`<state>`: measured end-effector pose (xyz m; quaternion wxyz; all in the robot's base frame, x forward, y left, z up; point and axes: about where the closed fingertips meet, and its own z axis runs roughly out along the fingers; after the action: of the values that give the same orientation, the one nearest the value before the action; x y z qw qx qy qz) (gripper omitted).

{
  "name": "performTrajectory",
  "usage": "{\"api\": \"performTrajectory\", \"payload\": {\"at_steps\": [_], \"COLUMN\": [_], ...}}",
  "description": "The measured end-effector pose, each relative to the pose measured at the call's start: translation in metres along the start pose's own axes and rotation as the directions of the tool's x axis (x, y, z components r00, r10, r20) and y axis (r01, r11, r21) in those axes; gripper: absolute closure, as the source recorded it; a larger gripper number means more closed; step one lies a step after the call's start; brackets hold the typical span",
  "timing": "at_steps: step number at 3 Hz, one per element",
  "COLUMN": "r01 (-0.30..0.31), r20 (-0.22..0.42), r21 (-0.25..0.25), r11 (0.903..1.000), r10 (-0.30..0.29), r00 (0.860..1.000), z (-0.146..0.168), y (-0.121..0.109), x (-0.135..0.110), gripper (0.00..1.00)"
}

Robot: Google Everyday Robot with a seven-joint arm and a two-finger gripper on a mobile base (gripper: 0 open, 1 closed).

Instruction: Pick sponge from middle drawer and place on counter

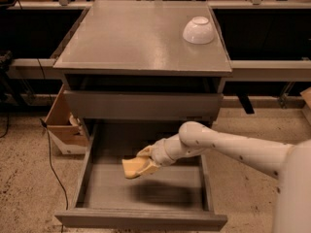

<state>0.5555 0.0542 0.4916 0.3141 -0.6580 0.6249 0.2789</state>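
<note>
Tool (145, 162): you have it low over the open middle drawer (99, 191), left of centre, its cream fingers clamped on the sponge (131, 168).

Sponge: pale yellow and tilted, it sticks out to the left of the fingers. It looks clear of the drawer floor, and a blurred dark shadow lies on the floor below and to the right of it.

Arm (233, 149): comes in from the right edge of view, crosses above the drawer's right wall, bends at a rounded joint, then runs down-left to the tool.

Drawer: pulled out toward the camera, with low side walls and a flat grey floor. Above it, the upper drawer (141, 106) shows you its flat front with a dark gap above it.

Bench (126, 38): grey, slightly glossy top slab. A white bowl (198, 30) sits upside down near its back right corner, well apart from the tool.

Left of the cabinet: an open cardboard box (60, 123) on the speckled floor (24, 178), with a dark cable (50, 159) trailing beside it.
</note>
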Motion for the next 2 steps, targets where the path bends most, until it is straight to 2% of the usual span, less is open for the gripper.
{"api": "performTrajectory", "payload": {"at_steps": [1,2], "r01": [-0.002,-0.003], "r20": [0.021,0.080], "r21": [0.079,0.142], "r11": [0.9969,0.9899], "r10": [0.000,-0.009], "r00": [1.000,0.997], "z": [-0.075,-0.145], "y": [0.013,0.018], "x": [-0.039,-0.065], "gripper": [1.00,1.00]}}
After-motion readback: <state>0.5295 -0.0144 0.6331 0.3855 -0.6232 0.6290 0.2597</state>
